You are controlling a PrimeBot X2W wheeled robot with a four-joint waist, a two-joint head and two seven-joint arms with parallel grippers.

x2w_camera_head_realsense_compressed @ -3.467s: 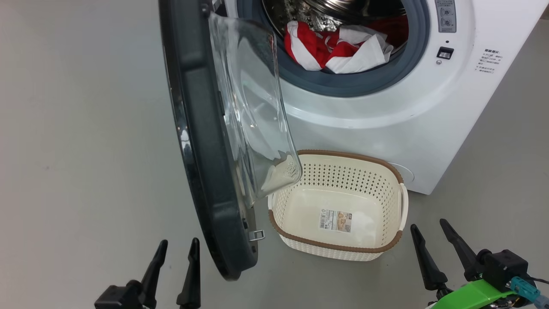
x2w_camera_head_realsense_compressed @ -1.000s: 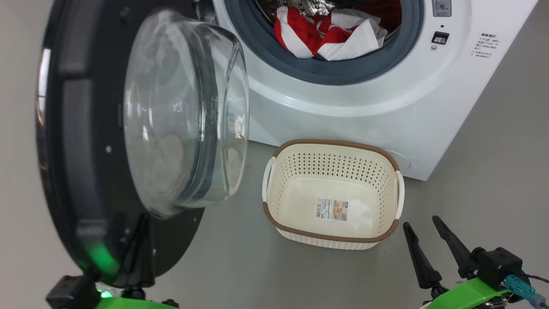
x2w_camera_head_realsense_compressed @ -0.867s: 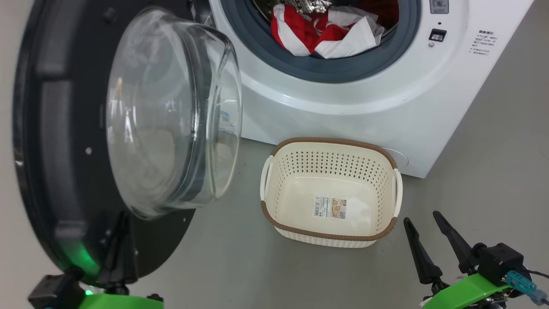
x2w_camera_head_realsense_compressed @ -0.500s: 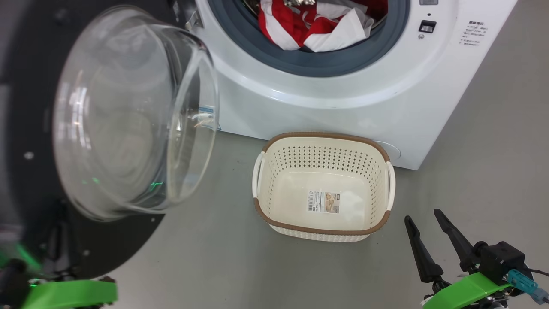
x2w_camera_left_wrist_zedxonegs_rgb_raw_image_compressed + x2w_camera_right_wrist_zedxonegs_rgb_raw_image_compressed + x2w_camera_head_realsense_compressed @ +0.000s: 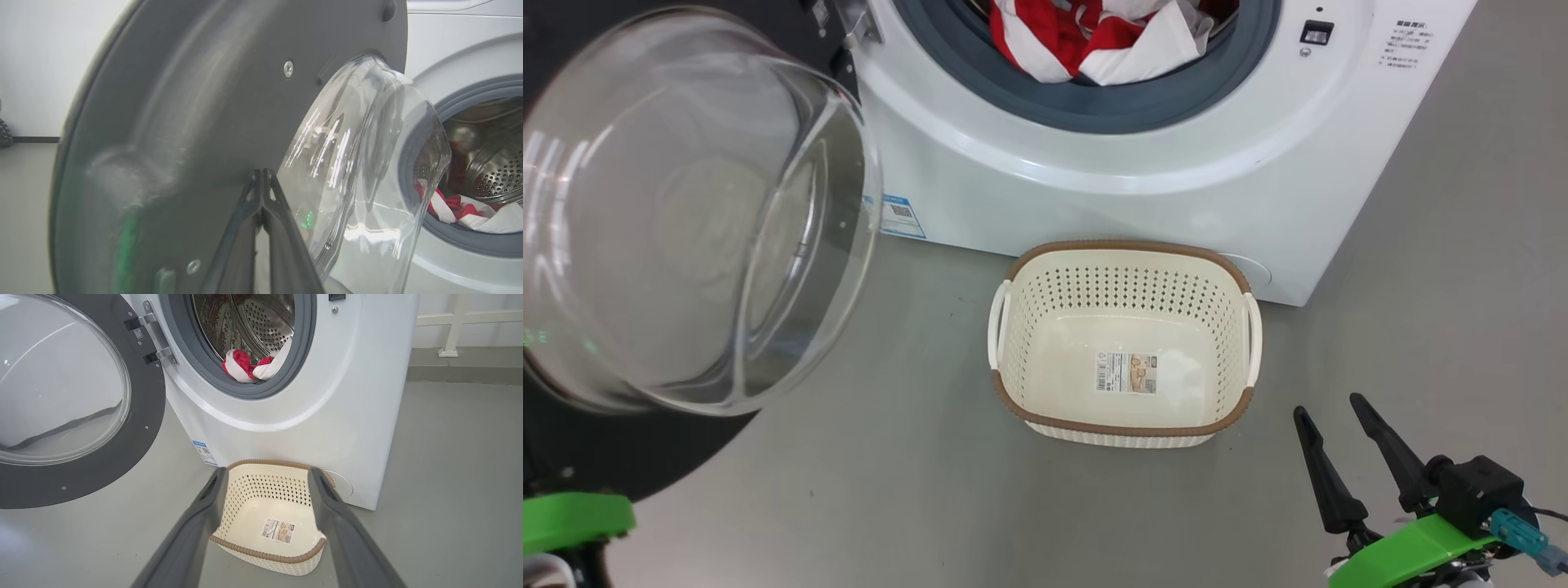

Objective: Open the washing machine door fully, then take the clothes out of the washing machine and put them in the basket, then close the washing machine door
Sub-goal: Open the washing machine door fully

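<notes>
The washing machine door [image 5: 686, 212] stands swung wide open at the left, its inner face and bulging glass bowl turned outward. The left gripper [image 5: 262, 175] is closed, both fingers pressed together with nothing between them; the tips sit at the door's dark inner face just beside the glass bowl, and contact cannot be confirmed. To the right of the door, the washing machine [image 5: 1111, 204] presents an open drum mouth ringed in grey rubber, with a blue label [image 5: 903, 216] at its lower left corner. The clothes [image 5: 1094, 41], red and white, lie bunched inside the drum at the lower lip of the opening. The basket [image 5: 1119, 429] sits upright on the grey floor [image 5: 915, 490] just in front of the machine, holding only a paper label [image 5: 1127, 372] on its bottom. At the lower right, the right gripper [image 5: 1327, 407] hangs near the basket's right front corner, fingers spread apart and holding nothing.
</notes>
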